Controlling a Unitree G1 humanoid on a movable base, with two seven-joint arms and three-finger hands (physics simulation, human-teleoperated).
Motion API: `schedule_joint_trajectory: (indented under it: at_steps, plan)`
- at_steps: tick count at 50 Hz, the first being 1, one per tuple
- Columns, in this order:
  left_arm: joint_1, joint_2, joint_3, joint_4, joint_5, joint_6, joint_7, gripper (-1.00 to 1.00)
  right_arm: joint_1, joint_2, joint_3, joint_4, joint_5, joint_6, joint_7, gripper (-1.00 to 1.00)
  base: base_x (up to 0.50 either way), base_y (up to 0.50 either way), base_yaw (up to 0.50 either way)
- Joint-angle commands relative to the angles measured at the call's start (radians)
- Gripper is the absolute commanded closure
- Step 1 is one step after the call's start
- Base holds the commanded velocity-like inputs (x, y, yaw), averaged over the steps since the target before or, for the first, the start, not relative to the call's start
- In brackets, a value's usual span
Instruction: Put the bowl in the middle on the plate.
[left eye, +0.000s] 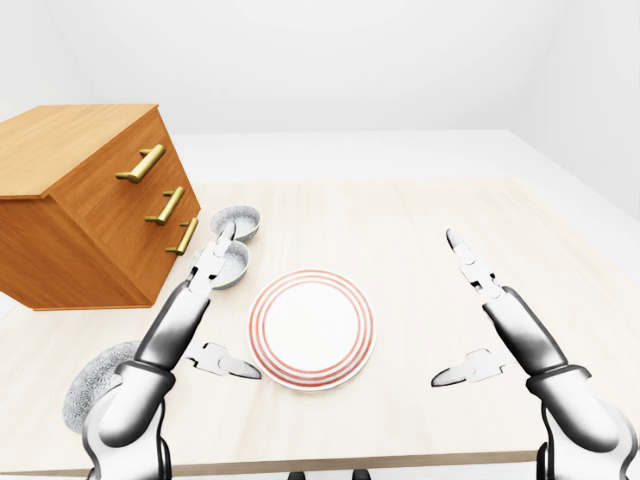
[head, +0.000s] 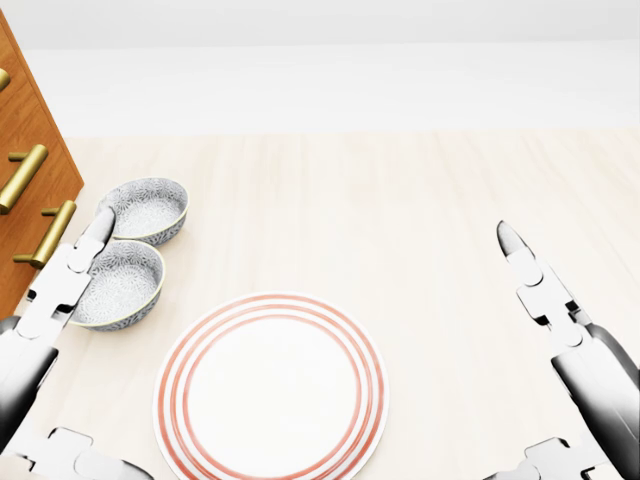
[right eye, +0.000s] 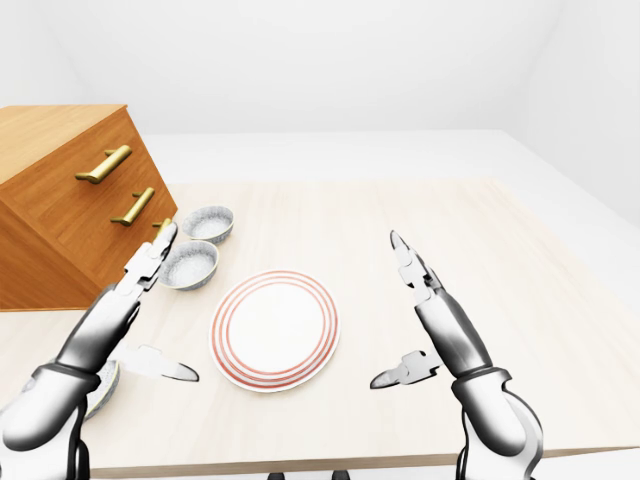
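A white plate with red rings lies on the pale wooden table, low in the head view. Three grey patterned bowls stand in a row at its left: the far bowl, the middle bowl, and the nearest bowl, which only the eye views show. My left hand hovers open, its long finger reaching over the middle bowl's left rim. My right hand is open too, to the right of the plate, holding nothing.
A wooden drawer chest with brass handles stands on the table at the left, close beside the far and middle bowls. The table's near edge runs along the bottom of the left-eye view. White floor lies beyond the table.
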Motion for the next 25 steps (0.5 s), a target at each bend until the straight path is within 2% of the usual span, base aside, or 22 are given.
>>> schedule_joint_trajectory:
  at_steps: [1,25]
  plan:
    - [0.008,-0.005,-0.006,0.003,-0.002,0.000,0.007,-1.00,0.002,0.001,0.000,0.003,0.001,0.000,-0.001,-1.00,0.38,0.11,0.00]
    - [0.032,-0.016,-0.029,0.041,-0.009,0.000,0.037,-1.00,0.002,0.002,0.001,-0.019,0.009,0.000,0.013,-1.00,0.42,0.17,0.00]
